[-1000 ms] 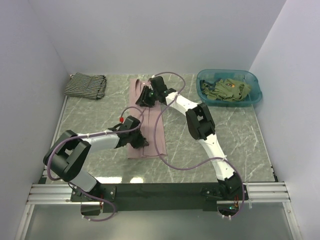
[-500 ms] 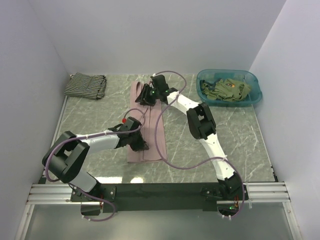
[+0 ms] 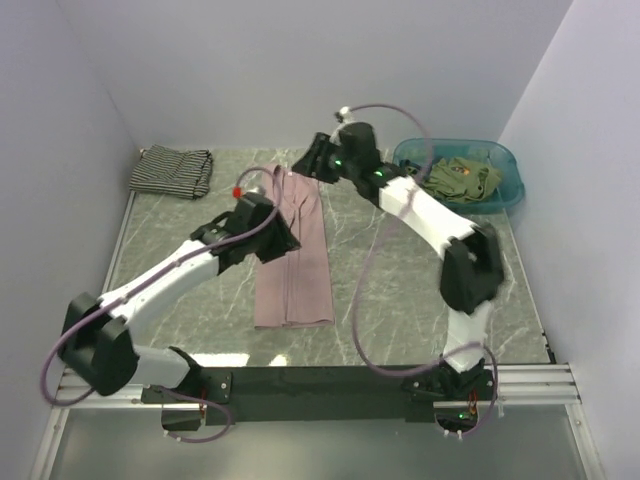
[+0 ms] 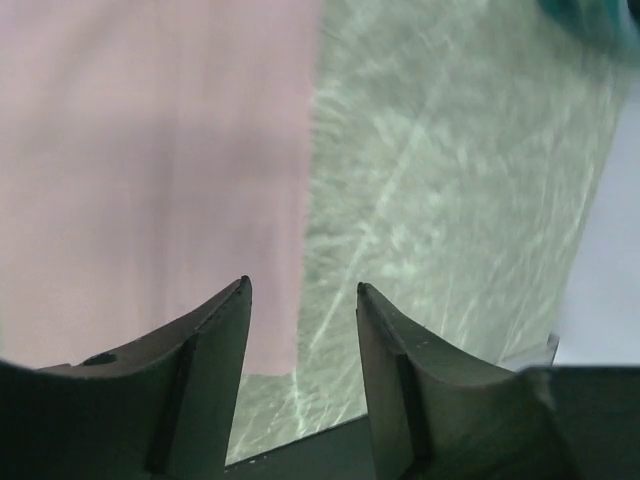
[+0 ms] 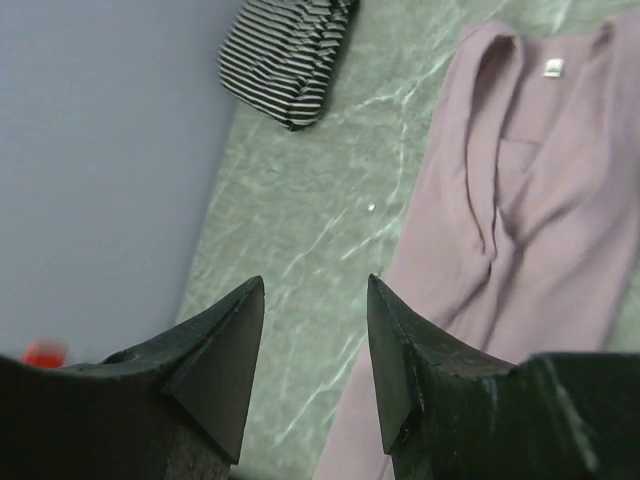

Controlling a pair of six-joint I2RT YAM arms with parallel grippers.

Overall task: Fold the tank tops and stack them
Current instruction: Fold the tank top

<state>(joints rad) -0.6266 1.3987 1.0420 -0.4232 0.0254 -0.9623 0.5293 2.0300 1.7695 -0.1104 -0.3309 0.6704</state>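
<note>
top external: pink tank top (image 3: pixel 292 270) lies in a long strip, both grippers off it

- pink tank top sits at the middle of the table (image 3: pixel 510 290), folded lengthwise, running 12 to 6 o'clock, straps at the 12 end.
- left gripper (image 3: pixel 272 236) hangs over the strip's 9 o'clock edge. in the left wrist view its fingers are apart, with nothing between them.
- right gripper (image 3: pixel 312 163) is above the strap end. in the right wrist view its fingers are apart and empty.
- step in hand, my reading: the cross fold. to do it well, pinch both corners of one short end through all layers, lift level, lay it on the other end with edges matched, and let go only once it is flat. then carry it to the stack.
- count: one pink tank top. one striped tank top (image 3: pixel 172 171), folded, at 10 o'clock. one teal basin (image 3: pixel 470 207) at 2 o'clock holding the olive tops (image 3: pixel 455 178), heaped so i cannot tell how many.
</note>
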